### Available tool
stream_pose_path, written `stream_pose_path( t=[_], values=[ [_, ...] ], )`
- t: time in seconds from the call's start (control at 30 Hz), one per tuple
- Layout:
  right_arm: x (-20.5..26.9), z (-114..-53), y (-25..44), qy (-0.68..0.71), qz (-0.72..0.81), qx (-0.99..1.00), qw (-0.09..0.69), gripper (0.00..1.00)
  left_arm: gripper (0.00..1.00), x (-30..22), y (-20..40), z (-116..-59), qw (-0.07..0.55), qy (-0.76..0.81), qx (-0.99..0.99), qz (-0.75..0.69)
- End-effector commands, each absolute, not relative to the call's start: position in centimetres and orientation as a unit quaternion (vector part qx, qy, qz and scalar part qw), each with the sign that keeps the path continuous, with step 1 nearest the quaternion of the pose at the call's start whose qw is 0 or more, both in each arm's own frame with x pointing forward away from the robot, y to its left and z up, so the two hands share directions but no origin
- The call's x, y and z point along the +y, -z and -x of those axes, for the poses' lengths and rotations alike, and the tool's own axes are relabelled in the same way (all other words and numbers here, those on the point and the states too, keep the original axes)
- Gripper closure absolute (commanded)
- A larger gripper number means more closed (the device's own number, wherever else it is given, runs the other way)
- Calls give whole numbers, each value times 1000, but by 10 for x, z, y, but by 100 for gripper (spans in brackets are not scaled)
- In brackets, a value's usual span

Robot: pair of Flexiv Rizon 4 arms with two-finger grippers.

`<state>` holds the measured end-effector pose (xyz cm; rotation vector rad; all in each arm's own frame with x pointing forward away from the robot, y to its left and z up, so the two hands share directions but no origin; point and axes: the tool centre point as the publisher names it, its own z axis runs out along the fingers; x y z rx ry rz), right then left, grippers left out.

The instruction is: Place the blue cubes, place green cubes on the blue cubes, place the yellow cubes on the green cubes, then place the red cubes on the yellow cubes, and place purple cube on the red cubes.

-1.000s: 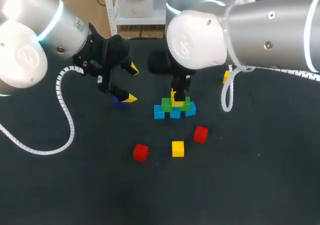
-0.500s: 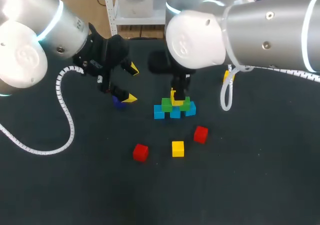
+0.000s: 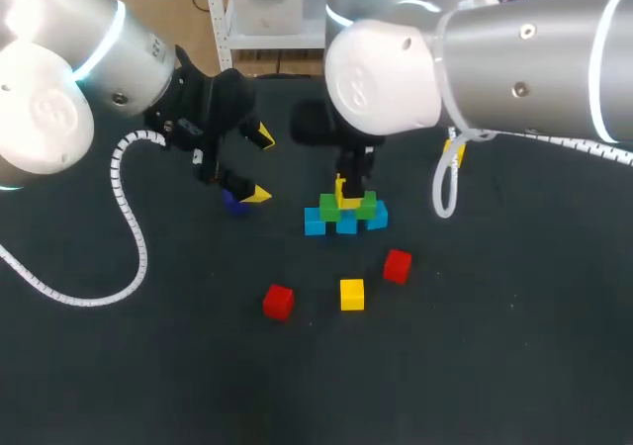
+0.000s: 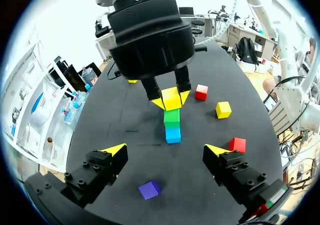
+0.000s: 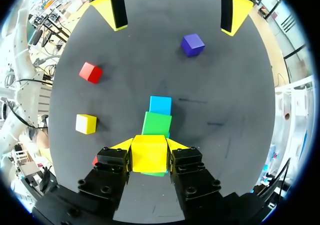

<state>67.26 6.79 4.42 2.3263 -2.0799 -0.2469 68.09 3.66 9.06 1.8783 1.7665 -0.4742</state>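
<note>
A yellow cube (image 5: 149, 152), grasped by the right claw (image 4: 170, 97), sits directly above the green cubes (image 3: 367, 208) stacked on blue cubes (image 3: 345, 223) on the desk (image 3: 475, 356). The left claw (image 4: 165, 150) hangs released over the purple cube (image 4: 149, 189), beside the stack.

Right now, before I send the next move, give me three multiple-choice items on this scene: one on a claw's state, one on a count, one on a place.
1. The right claw is:
A. open and empty
B. shut on a yellow cube
C. shut on a blue cube

2. How many red cubes lie loose?
A. two
B. one
C. three

3. Where is the purple cube?
A. in the right claw
B. atop a red cube
C. under the left claw

Answers:
1 B, it grips the yellow cube from both sides.
2 A, the head view shows two, each lying alone.
3 C, the left wrist view shows it below that open claw.
</note>
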Motion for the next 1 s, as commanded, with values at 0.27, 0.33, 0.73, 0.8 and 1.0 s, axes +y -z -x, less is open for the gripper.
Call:
stream_pose_path(
  t=[0.27, 0.33, 0.73, 0.8, 1.0],
  values=[
    [69, -675, -43, 82, -742, -665, 10, 100, 0, 38, -90, -681, 259, 176, 649, -693],
    [69, -675, -43, 81, -742, -666, 11, 100, 0, 38, -90, -681, 259, 176, 649, -693],
    [67, -675, -42, 70, -740, -669, 6, 100, 0, 38, -90, -681, 259, 176, 649, -693],
    [67, -675, -42, 70, -740, -669, 5, 100, 0, 38, -90, -681, 259, 176, 649, -693],
    [67, -675, -41, 68, -741, -668, 2, 100, 0, 38, -90, -681, 259, 176, 649, -693]
  ],
)
